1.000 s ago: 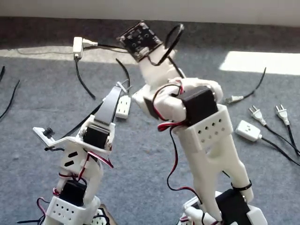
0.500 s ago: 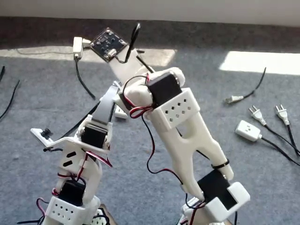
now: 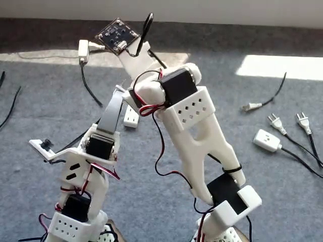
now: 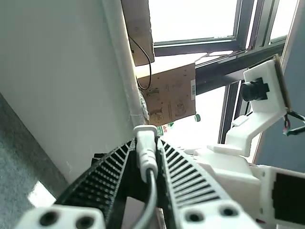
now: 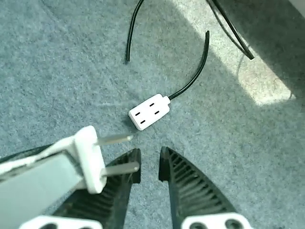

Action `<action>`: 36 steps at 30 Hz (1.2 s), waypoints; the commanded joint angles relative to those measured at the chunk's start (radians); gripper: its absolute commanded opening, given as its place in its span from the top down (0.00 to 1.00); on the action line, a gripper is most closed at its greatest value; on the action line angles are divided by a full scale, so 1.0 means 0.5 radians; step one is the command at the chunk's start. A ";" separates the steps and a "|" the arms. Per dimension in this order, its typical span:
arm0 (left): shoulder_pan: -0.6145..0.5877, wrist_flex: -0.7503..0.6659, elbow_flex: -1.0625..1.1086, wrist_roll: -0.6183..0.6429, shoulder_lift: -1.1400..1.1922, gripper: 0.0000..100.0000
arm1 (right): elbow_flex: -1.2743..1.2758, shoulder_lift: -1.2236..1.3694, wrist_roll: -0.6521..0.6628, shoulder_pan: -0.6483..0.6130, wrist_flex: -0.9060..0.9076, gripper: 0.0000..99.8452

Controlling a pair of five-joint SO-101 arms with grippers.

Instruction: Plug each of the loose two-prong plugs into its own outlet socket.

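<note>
Grey carpet (image 3: 282, 201), left hand (image 4: 145, 142) upturned, clamping white plug (image 4: 145, 160), right hand (image 5: 149, 160) aimed downward, slightly parted, empty.

White plug (image 5: 88, 157) beside parted jaws, outlet socket (image 5: 149, 112) on grey carpet (image 5: 57, 57).

Plug (image 5: 90, 157) crowds R gripper (image 5: 149, 155) — carpet (image 5: 71, 71) nr socket (image 5: 149, 112) open.

The carpet (image 3: 30, 116) is speckled grey. The outlet socket (image 5: 149, 112) is white with dark slots, and its cord (image 5: 181, 91) is black. Beside the socket, the plug (image 5: 90, 157) is white with silver prongs. The left gripper (image 4: 146, 143) and right gripper (image 5: 149, 151) have black ribbed fingers.
</note>
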 commanded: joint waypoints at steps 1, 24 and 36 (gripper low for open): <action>0.140 0.031 0.023 -0.015 -0.014 0.99 | -0.176 -0.023 0.009 0.078 -0.026 0.93; 0.072 0.025 0.023 -0.009 -0.014 0.99 | -0.180 -0.023 0.285 0.146 0.118 0.93; 0.072 0.021 0.014 -0.009 -0.014 0.99 | -0.176 -0.017 0.341 0.229 0.109 0.93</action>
